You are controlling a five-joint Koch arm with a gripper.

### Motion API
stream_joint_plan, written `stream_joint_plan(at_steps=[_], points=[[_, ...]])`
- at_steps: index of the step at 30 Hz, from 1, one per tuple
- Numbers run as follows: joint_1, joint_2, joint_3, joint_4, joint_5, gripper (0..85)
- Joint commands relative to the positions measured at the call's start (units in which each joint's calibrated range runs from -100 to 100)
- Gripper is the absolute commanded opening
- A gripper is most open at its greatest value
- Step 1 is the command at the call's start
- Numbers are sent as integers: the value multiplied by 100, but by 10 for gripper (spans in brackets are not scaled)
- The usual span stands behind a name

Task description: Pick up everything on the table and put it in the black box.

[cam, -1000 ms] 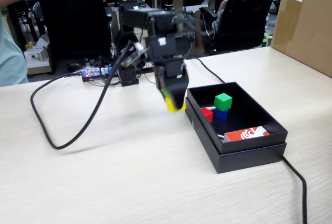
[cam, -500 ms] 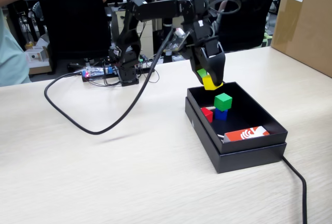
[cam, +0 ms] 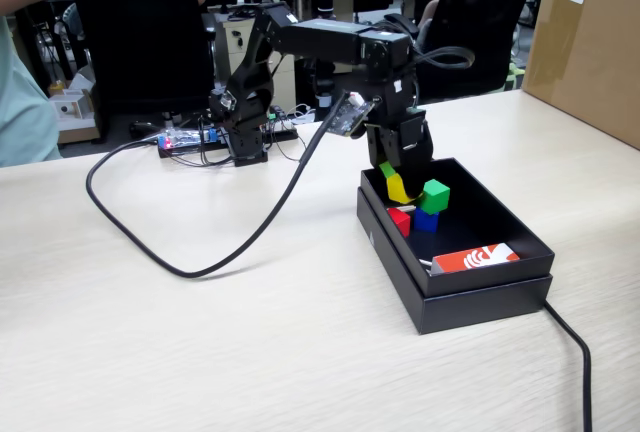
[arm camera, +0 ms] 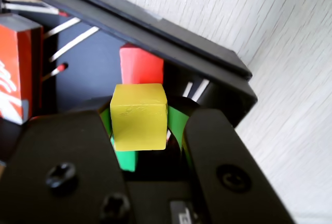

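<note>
Pale wood-grain tabletop, smooth and matt. Matt black cardboard box. Yellow cube faintly grainy, dull. Black plastic fingers with green pads.

In the wrist view the red cube shows only its top half — the yellow cube covers the rest. The orange-red matchbox is cut by the left edge there. In the fixed view the blue cube sits mostly hidden under the green cube, and the gripper fingertips are partly masked by the yellow cube — the cable runs off the bottom edge.
</note>
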Motion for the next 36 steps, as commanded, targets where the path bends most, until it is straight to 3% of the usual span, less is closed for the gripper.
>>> stream_joint_plan(at_steps=[1, 2, 6, 7, 9, 17, 25, 29, 36], points=[[-24, 17, 148, 97, 20, 160], [-29, 85, 139, 97, 20, 221], [-49, 154, 84, 89, 39, 283], [-63, 120, 39, 89, 49, 350], [-88, -121, -6, 80, 49, 404], [-430, -2978, -433, 54, -78, 456], [-1167, -5227, -1366, 63, -430, 467], [-1656, -6432, -3433, 1333, -518, 479], [-1675, -8314, -6761, 3562, -571, 479]])
